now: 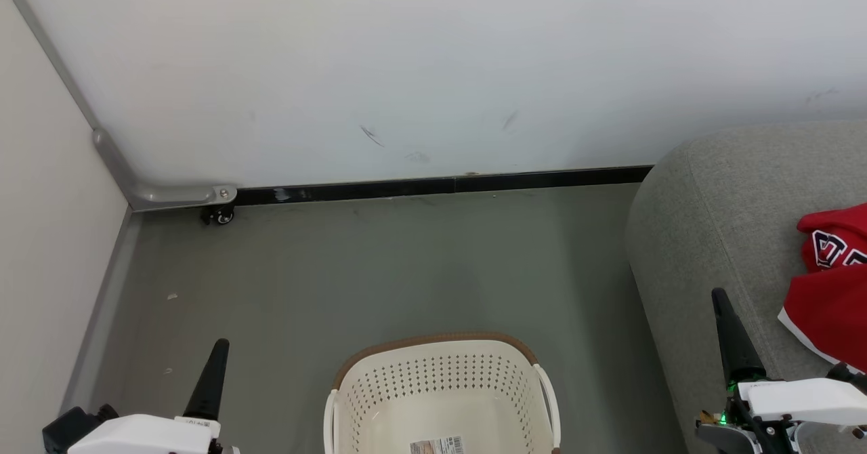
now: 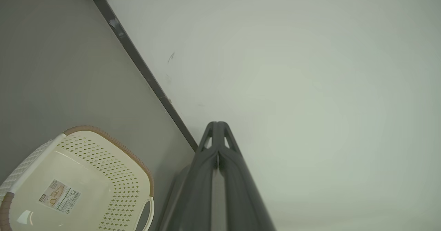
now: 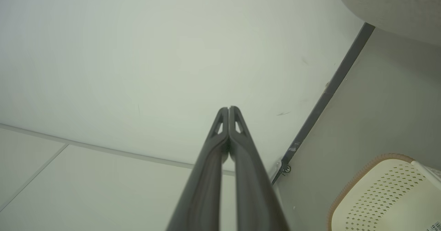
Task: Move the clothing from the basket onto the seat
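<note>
A matt grey-green floor meets a plain white wall along a glossy black skirting strip. At the floor's far left corner a curved grey metal foot carries a small black caster wheel. Dark scuff marks streak the wall; a pale scrap lies near the floor's left edge.

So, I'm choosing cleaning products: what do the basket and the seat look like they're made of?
The basket looks like moulded plastic, cream and slightly glossy, with punched holes and a brown woven-look rim. The seat seems upholstered in grey fabric, matte with a fine weave texture.
</note>
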Motion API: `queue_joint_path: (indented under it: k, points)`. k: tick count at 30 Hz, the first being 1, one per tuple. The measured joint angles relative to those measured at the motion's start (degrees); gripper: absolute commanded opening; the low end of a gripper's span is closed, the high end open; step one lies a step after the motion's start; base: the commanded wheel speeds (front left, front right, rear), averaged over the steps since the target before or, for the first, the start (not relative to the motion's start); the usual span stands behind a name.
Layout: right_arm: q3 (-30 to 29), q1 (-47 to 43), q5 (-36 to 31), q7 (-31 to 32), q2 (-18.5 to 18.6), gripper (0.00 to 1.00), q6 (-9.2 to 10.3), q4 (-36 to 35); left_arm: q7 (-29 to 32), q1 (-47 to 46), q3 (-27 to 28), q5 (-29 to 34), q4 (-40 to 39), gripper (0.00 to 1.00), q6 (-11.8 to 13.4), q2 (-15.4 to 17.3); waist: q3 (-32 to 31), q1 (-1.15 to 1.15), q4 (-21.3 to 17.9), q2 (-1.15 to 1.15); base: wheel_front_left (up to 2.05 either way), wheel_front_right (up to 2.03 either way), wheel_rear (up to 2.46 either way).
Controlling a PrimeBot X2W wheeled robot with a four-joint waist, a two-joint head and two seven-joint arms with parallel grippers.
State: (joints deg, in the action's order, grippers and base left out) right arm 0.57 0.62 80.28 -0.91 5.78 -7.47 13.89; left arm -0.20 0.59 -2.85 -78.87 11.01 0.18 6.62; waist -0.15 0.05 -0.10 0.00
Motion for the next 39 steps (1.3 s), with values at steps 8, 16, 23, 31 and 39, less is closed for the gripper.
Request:
queue_joint_path:
  k: [8, 16, 23, 31, 39]
  points:
    - [-0.4, 0.8, 6.7, 0.7, 0.3, 0.0, 0.0, 0.4, 1.5, -1.0, 1.7, -6.2, 0.5, 0.0, -2.3, -1.0, 0.1, -0.01, 0.0, 0.0, 0.0, 0.0, 0.0]
    - [-1.0, 1.7, 13.4, 1.2, 0.7, 0.0, 0.0, 0.8, 2.9, -2.1, 3.4, -12.0, 1.2, 0.0, -4.1, -1.7, 0.2, -0.02, 0.1, 0.0, 0.0, 0.0, 0.0]
    - [-1.6, 3.0, 17.1, 1.4, 1.2, 0.0, 0.0, 0.8, 3.8, -2.4, 4.3, -15.4, 1.6, 0.0, -5.3, -2.0, 0.3, -0.02, 0.1, 0.0, 0.0, 0.0, 0.0]
    - [-1.6, 2.9, 17.1, 1.4, 1.2, 0.0, 0.0, 0.9, 3.8, -2.5, 4.4, -15.8, 2.0, 0.0, -5.5, -2.1, 0.3, -0.02, 0.1, 0.0, 0.0, 0.0, 0.0]
    - [-1.6, 2.9, 17.1, 1.4, 1.2, 0.0, 0.0, 0.9, 3.8, -3.1, 4.4, -15.8, 2.4, 0.0, -5.7, -2.1, 0.3, -0.02, 0.1, 0.0, 0.0, 0.0, 0.0]
